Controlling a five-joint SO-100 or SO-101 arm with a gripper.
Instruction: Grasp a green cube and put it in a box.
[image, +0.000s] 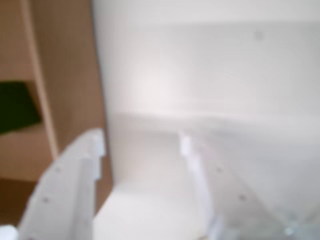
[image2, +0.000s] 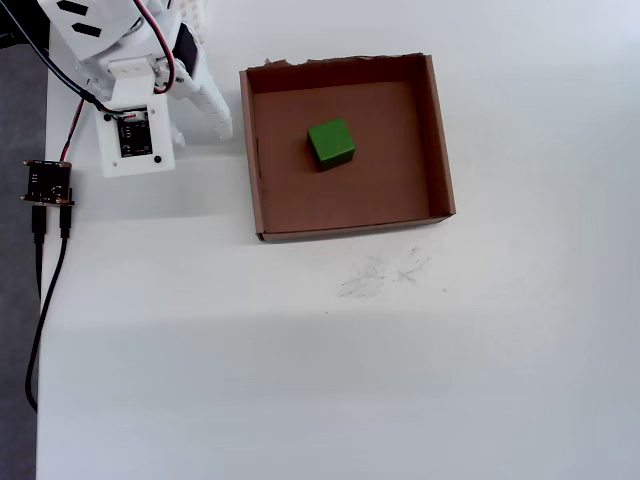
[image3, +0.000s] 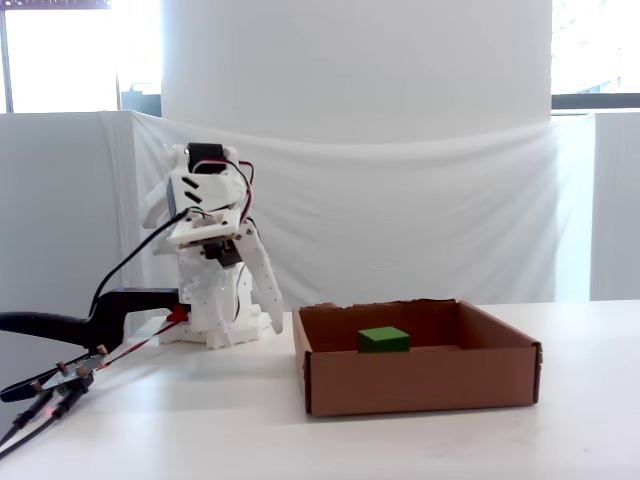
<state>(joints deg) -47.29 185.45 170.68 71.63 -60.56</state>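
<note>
1. Beside the box's left wall in the overhead view, the white gripper (image2: 215, 115) hangs folded back near the arm's base, holding nothing and touching neither the box nor the cube.
2. Seen from the wrist view, the gripper (image: 142, 145) has its two white fingers set apart with a clear gap between them, so the jaws stand partly open and empty; the picture is blurred, so finer detail is lost.
3. At the wrist view's left edge, the box (image: 70, 75) shows as a brown wall, with a dark green patch of the green cube (image: 17, 105) beyond it.
4. Inside the box (image2: 440, 130), the green cube (image2: 331, 143) rests on the floor, slightly above centre in the overhead view and clear of all four walls.
5. From the fixed view, the box (image3: 420, 375) sits on the white table (image3: 300, 440) to the right of the arm, and the green cube (image3: 384, 339) shows over its front wall.
</note>
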